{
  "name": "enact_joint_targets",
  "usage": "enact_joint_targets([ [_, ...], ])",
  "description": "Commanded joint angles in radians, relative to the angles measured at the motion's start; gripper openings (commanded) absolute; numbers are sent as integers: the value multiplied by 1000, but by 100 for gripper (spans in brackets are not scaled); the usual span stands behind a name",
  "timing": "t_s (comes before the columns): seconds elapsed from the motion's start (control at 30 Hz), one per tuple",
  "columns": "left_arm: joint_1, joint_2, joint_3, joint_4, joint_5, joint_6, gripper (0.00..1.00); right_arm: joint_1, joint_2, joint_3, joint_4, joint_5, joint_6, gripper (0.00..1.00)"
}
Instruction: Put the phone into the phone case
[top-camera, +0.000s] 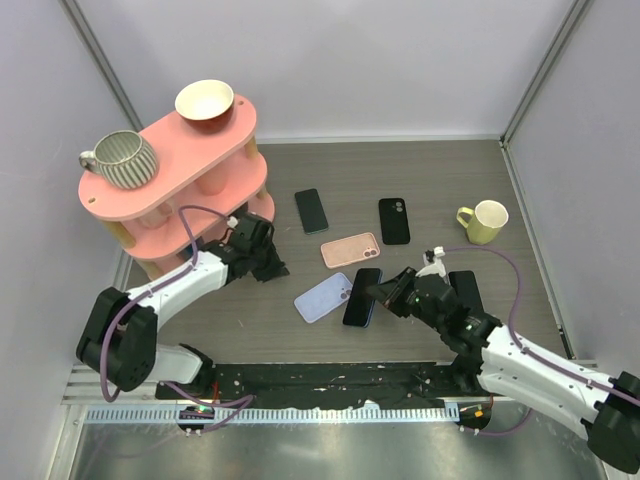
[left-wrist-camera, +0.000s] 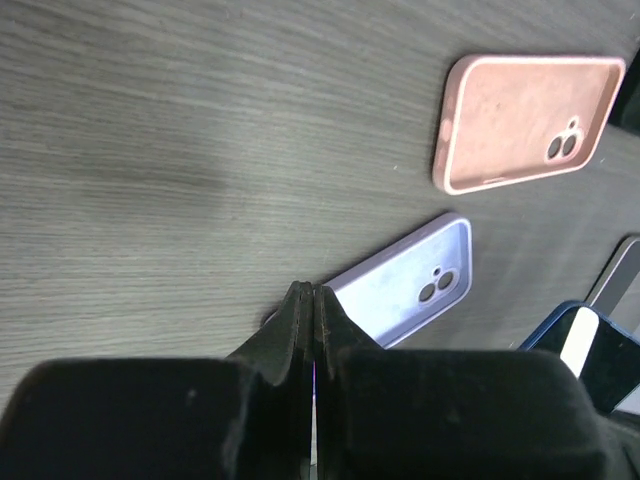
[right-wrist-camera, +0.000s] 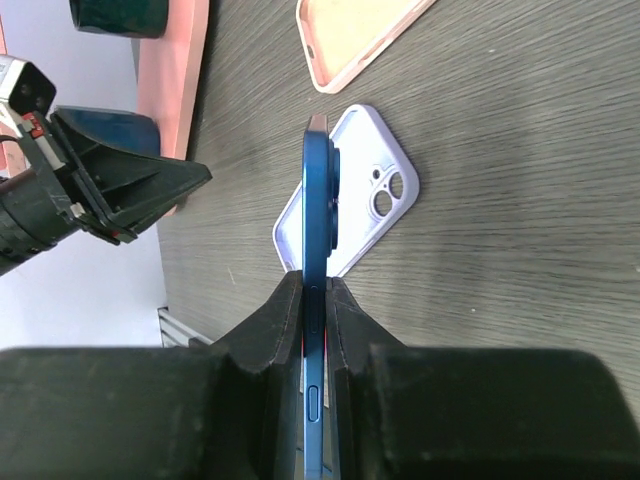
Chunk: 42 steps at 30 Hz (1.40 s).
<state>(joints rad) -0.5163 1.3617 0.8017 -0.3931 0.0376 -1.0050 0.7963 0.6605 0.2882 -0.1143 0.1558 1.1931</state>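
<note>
A dark blue phone (top-camera: 362, 297) is held on edge by my right gripper (top-camera: 388, 296), which is shut on it. In the right wrist view the phone (right-wrist-camera: 318, 190) stands edge-on between the fingers (right-wrist-camera: 352, 310), just above the empty lavender phone case (right-wrist-camera: 362, 235). That case (top-camera: 323, 297) lies open side up on the table, immediately left of the phone. My left gripper (top-camera: 270, 266) is shut with nothing in it. Its tips (left-wrist-camera: 308, 292) hover just off the left end of the lavender case (left-wrist-camera: 410, 285).
An empty pink case (top-camera: 350, 249) lies behind the lavender one. Farther back lie a black phone (top-camera: 311, 210) and a black case (top-camera: 394, 220); another dark phone (top-camera: 465, 290) is under my right arm. A yellow mug (top-camera: 483, 221) stands right, a pink shelf (top-camera: 170, 165) left.
</note>
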Motion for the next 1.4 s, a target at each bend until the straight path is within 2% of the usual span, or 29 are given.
enact_joint_targets([
  [0.0,-11,-26,-47,36,51,78,0,18,51,-3,249,-16,39,1],
  [0.13,-63,7,-87,79,30,88,0,20,114,26,268,-21,14,1],
  [0.3,-129,53,-56,50,-102,129,0,27,166,32,320,-39,6,1],
  [0.47,-131,79,-62,56,-87,131,0,32,177,25,350,-36,10,1],
  [0.6,-151,66,-113,100,-41,77,0,34,191,16,364,-35,20,1],
  [0.83,-327,62,-167,175,-42,-61,0,34,192,29,321,-10,-3,1],
  [0.97,-434,53,-170,181,-57,-125,0,34,169,55,243,2,-58,1],
  [1.17,-453,-39,-161,142,-85,-159,0,32,131,71,157,-9,-139,1],
  [1.37,-423,-43,-98,68,-157,-104,0,32,214,104,179,-73,-153,1],
])
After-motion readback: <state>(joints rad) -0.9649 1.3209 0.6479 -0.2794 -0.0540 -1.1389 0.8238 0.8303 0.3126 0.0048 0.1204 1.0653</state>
